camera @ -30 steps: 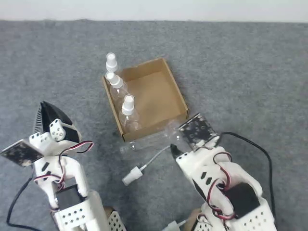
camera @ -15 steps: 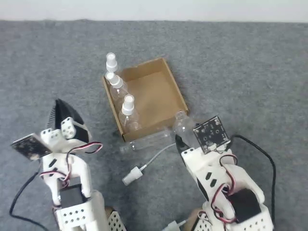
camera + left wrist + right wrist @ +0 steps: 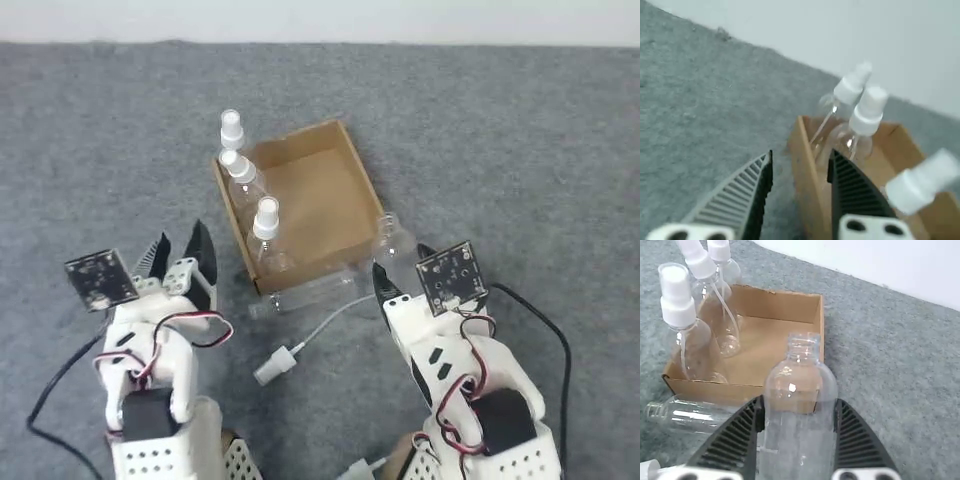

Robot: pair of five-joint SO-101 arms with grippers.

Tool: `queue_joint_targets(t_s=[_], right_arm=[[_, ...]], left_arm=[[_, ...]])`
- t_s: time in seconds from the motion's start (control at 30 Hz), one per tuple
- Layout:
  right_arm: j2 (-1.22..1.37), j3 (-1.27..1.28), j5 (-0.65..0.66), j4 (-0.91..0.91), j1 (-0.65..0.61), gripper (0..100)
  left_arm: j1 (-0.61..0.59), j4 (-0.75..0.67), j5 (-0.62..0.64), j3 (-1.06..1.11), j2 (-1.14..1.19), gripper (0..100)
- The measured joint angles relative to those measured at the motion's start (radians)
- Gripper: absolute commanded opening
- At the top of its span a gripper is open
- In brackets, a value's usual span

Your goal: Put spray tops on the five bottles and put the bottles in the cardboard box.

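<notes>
The left gripper [image 3: 178, 256] hangs over the grey bench [image 3: 520, 150] just left of the cardboard box [image 3: 322, 192], its fingers partly open with nothing between them. In the left wrist view the box's near left wall shows beyond them. Two bottles fitted with spray tops stand upright inside the box along its left wall, one near the front [image 3: 268, 235] and one farther back [image 3: 243, 178]. A third capped bottle [image 3: 232, 130] stands at the far left corner, and I cannot tell whether it is inside the box or just outside. An uncapped bottle [image 3: 305, 295] lies on its side on the bench, just in front of the box's near wall. A loose spray top [image 3: 274, 366] with its thin tube lies nearer still. At the right, the right gripper [image 3: 798, 414] has its fingers closed on the sides of an open-necked clear bottle [image 3: 391, 238], held upright just off the box's near right corner.
</notes>
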Motion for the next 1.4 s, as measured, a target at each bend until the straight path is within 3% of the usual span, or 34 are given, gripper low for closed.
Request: queue_joint_targets(t_s=[0.23, 0.6, 1.07, 1.4], right_arm=[[-0.002, 0.037, 0.000, -0.046, 0.000, 4.3], [-0.002, 0.052, 0.000, -0.084, 0.000, 4.3], [-0.002, 0.052, 0.000, -0.084, 0.000, 4.3], [-0.002, 0.052, 0.000, -0.084, 0.000, 4.4]], left_arm=[[0.031, 0.118, -0.087, -0.074, 0.000, 17], [0.199, 0.370, -0.209, -0.196, 0.000, 17], [0.247, 0.377, -0.279, -0.196, 0.009, 17], [0.287, 0.377, -0.307, -0.285, 0.356, 17]])
